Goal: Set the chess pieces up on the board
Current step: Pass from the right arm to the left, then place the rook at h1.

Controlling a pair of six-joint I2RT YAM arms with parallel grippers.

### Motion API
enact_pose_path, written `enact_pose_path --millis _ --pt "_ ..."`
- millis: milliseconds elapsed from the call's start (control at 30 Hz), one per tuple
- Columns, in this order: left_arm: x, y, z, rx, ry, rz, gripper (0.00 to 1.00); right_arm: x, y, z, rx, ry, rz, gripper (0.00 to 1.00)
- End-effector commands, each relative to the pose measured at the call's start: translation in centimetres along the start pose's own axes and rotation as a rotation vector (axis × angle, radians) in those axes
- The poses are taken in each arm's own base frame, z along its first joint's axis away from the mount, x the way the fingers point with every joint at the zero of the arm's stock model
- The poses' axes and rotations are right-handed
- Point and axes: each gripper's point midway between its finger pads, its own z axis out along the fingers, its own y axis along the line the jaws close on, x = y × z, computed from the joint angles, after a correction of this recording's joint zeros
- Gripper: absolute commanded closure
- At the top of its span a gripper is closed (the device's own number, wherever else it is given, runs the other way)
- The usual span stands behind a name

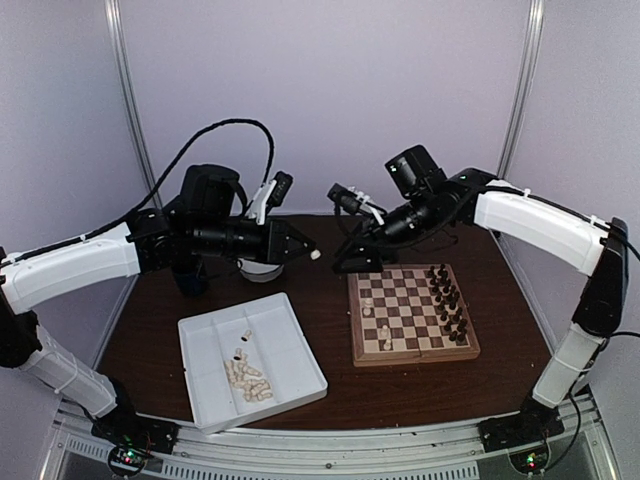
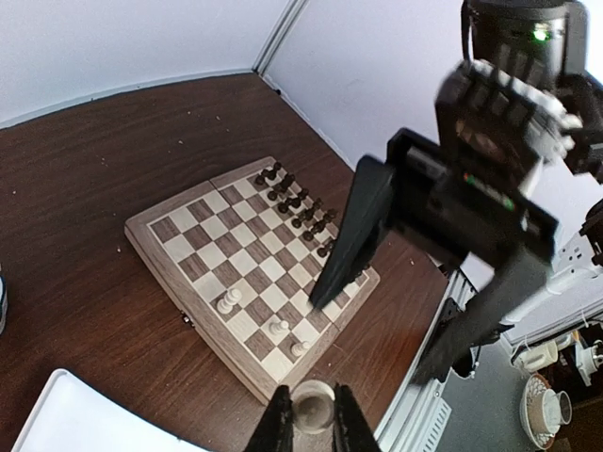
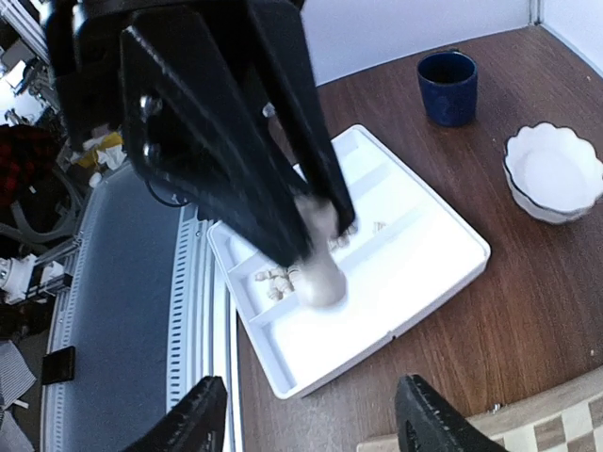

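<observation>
Pinching one cream piece (image 2: 314, 405) at its tip, your left tool (image 1: 312, 254) hangs in the air with the board (image 1: 412, 314) ahead of it and lower down. Your right tool (image 3: 311, 424) is spread wide, just off the board's corner, facing the left one. Dark pieces (image 1: 448, 300) line the board edge farthest from the left tool, three cream pieces (image 1: 384, 335) nearer it. More cream pieces (image 1: 248, 378) sit in the white tray (image 1: 285, 335) below it on the tabletop (image 1: 335, 340).

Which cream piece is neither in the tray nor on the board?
The cream piece pinched in the left gripper, held up in the air. The rest lie in the tray or stand on the board.
</observation>
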Motion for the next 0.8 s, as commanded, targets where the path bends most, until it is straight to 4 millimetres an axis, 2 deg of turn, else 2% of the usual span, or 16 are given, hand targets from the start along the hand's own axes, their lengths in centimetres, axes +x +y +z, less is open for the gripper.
enact_pose_path --millis 0,167,300,367,433,500,767 --pt "0.8 -0.3 0.8 0.020 0.017 0.086 0.93 2.8 -0.3 -7.9 -0.001 -0.060 0.034 0.32" --pt "3.7 -2.0 4.1 0.046 0.084 0.216 0.93 7.9 -4.4 -12.7 0.205 -0.064 0.112 0.32" --pt "7.7 -3.9 7.5 0.054 0.160 0.391 0.93 11.4 -7.6 -14.9 0.388 -0.086 0.142 0.31" --pt "10.0 -4.7 9.0 0.052 0.189 0.500 0.93 12.5 -8.4 -15.3 0.442 -0.072 0.145 0.31" --pt "11.8 -5.0 10.5 0.052 0.224 0.553 0.93 13.0 -8.7 -15.8 0.485 -0.044 0.120 0.30" --pt "13.4 -4.4 12.2 0.052 0.265 0.559 0.93 13.2 -9.0 -15.9 0.505 -0.035 0.118 0.30" --pt "15.2 -2.6 16.0 0.007 0.284 0.563 0.93 13.8 -9.2 -15.7 0.507 -0.024 0.117 0.30"
